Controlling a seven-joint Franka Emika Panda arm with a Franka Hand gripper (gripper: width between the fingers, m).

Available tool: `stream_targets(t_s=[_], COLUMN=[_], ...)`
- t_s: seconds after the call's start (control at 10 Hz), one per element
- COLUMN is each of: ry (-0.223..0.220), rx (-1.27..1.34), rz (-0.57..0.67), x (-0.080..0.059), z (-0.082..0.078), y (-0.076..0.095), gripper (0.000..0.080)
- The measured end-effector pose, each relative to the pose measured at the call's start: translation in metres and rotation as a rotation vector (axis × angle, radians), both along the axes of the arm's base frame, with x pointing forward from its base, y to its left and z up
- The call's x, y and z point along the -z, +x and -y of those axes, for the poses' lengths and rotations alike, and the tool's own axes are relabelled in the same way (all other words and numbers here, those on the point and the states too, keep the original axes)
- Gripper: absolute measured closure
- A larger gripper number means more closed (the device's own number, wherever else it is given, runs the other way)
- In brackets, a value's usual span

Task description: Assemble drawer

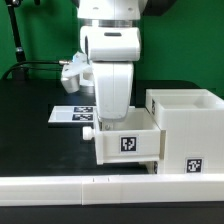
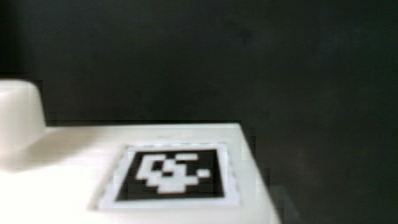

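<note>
The white drawer casing (image 1: 185,120) stands at the exterior view's right, with a square tag (image 1: 193,166) on its front. A white tray (image 1: 130,145) with a tag on its front and a small round knob (image 1: 88,130) sits against the casing's left side. The arm's white hand (image 1: 110,95) hangs straight above the tray, and its lower end meets the tray's top edge. The fingers are hidden there. The wrist view shows a white face with a black-and-white tag (image 2: 175,172) close up and a rounded white part (image 2: 18,120) beside it. No fingers show in it.
The marker board (image 1: 72,114) lies flat on the black table behind the arm. A long low white border wall (image 1: 100,186) runs along the front edge. A green backdrop stands behind the table.
</note>
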State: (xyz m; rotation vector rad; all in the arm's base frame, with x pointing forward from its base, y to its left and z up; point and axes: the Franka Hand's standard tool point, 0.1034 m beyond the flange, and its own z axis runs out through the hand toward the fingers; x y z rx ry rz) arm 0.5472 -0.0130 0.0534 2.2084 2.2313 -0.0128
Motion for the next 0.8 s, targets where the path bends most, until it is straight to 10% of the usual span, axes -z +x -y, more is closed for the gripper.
stream_targets(t_s=[0.8], ry=[0.003], rx=[0.027], rz=[0.001], x=[-0.0032], z=[-0.0087], y=[-0.0033], gripper=[0.0757])
